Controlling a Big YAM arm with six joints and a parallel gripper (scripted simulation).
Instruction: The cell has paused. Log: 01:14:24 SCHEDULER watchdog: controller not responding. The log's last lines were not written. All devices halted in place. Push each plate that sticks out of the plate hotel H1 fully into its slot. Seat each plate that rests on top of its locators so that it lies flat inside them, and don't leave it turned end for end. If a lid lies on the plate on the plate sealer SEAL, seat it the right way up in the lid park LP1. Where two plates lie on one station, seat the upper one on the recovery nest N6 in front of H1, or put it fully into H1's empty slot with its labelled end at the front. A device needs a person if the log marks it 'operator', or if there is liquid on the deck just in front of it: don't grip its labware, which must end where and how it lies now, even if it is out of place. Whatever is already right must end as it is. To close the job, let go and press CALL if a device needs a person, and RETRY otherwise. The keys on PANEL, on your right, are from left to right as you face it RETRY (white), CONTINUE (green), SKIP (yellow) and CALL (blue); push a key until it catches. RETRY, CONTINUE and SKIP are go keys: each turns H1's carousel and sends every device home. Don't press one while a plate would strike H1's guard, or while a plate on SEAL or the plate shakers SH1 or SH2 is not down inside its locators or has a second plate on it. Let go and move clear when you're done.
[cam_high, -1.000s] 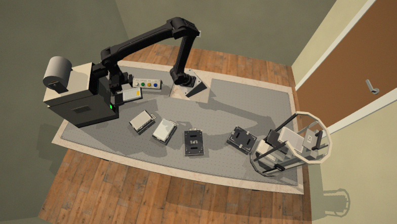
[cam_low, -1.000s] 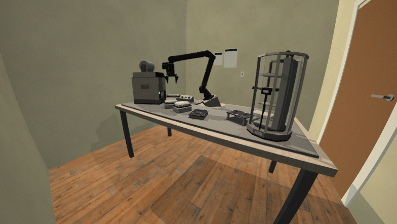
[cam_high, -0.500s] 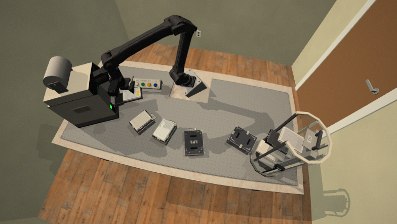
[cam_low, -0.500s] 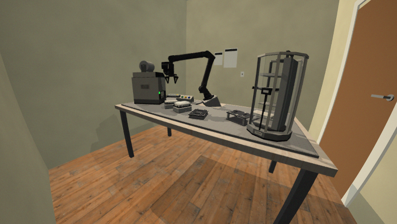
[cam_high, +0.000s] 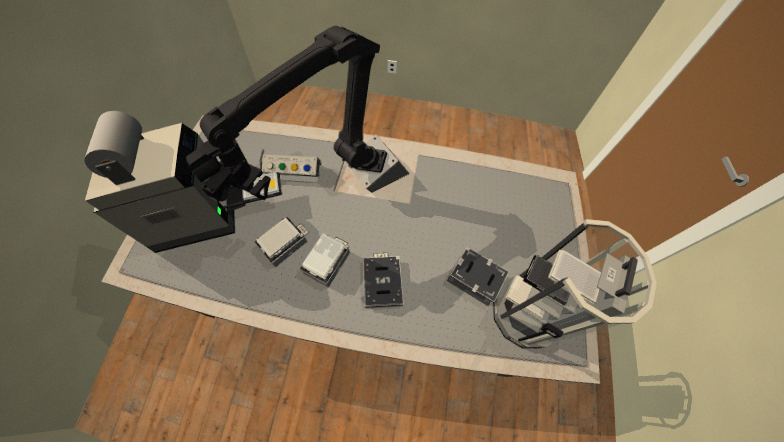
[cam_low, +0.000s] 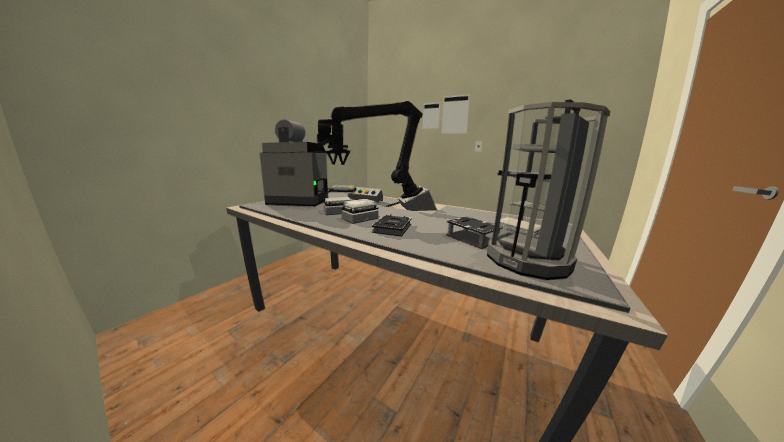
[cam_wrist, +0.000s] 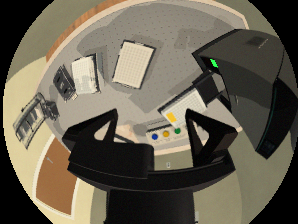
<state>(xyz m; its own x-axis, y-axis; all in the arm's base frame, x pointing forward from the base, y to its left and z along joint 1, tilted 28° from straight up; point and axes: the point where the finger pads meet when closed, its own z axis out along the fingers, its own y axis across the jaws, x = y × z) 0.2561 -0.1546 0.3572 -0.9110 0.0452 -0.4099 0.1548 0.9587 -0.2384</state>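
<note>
While the pincer (cam_low: 338, 158) hangs released and empty above the sealer's (cam_high: 159, 208) front, a plate (cam_high: 265, 185) lies on its tray just beside the panel (cam_high: 289, 165); two shaker plates (cam_high: 278, 237) sit nearer the worktop's (cam_low: 439, 274) front edge.

A long black robot arm (cam_high: 307, 63) bends over the grey tabletop (cam_high: 439, 219). Its gripper (cam_high: 241, 189) hangs wide open, holding nothing, beside a big dark box machine (cam_high: 159, 214) on the left. Behind it sits a small panel (cam_high: 289, 165) with white, green, yellow and blue buttons. Two white plates (cam_high: 280, 237) (cam_high: 325, 256) lie near the middle. A round glass tower (cam_high: 614, 226) stands far right.
</note>
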